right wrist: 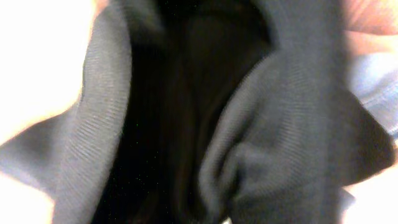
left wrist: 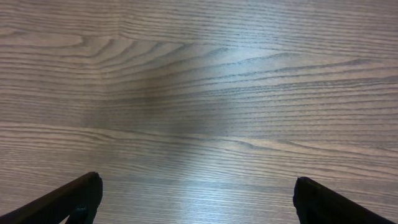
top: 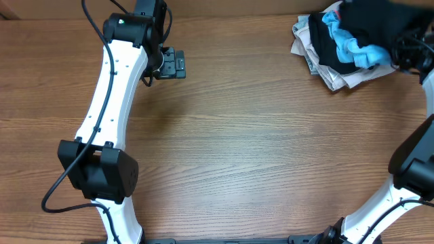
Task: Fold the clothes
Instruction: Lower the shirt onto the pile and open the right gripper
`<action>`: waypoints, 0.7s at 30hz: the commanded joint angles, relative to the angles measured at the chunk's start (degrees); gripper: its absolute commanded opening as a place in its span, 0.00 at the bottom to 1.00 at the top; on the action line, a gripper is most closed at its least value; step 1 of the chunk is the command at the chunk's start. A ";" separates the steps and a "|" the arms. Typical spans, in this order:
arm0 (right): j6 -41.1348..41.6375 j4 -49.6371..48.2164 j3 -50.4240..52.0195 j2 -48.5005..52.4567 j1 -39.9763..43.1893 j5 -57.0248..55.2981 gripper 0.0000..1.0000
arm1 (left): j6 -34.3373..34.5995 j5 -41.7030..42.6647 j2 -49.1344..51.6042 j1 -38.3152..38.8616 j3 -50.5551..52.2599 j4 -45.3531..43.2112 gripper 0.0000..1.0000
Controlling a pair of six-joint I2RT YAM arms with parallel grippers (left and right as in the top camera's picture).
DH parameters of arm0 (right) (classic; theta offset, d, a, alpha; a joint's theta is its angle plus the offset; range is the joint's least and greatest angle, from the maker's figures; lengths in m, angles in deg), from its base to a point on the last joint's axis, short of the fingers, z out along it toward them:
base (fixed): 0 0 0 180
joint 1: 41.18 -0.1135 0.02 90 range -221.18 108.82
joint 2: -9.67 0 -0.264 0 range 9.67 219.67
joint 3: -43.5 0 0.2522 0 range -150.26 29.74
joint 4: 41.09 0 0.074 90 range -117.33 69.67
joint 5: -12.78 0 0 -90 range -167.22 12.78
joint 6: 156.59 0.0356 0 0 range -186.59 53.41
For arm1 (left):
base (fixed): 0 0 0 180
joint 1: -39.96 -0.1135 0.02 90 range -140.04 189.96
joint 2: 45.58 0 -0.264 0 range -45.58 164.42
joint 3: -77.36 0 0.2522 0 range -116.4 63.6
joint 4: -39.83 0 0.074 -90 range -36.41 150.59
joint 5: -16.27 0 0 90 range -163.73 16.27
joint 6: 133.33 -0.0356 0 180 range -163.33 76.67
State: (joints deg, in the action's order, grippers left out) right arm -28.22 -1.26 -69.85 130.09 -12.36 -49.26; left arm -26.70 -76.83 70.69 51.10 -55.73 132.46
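The black T-shirt (top: 330,46) lies crumpled in a pile of clothes at the table's far right corner. A blurred black part of it shows higher up in the pile. My right gripper (top: 407,49) is above this pile. Folds of the black fabric (right wrist: 205,124) fill the right wrist view and hide the fingers, so I cannot tell whether they are open or shut. My left gripper (top: 173,65) hovers over bare wood at the far left. Its fingers (left wrist: 196,199) are wide apart and empty.
A light-blue garment (top: 356,46) lies on top of the pile and shows at the right edge of the right wrist view (right wrist: 376,87). Beige garments (top: 339,80) lie under it. The wooden table (top: 258,149) spreads between the arms.
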 commanded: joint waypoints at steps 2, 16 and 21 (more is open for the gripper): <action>-9.16 2.54 -1.42 -1.46 -0.44 -1.57 0.62 | 1.20 1.40 1.20 0.13 0.04 -0.28 1.00; -15.21 8.74 -3.13 -9.20 1.60 -5.29 0.81 | 1.20 1.64 1.20 0.13 0.04 -0.15 1.00; -21.51 16.35 -7.76 -15.96 1.68 -11.17 0.88 | 1.20 1.66 1.20 0.15 0.04 -1.33 1.00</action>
State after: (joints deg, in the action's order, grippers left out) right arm -44.65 13.99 -72.85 121.26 -10.70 -55.95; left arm -26.53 -75.84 71.21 51.12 -55.68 131.56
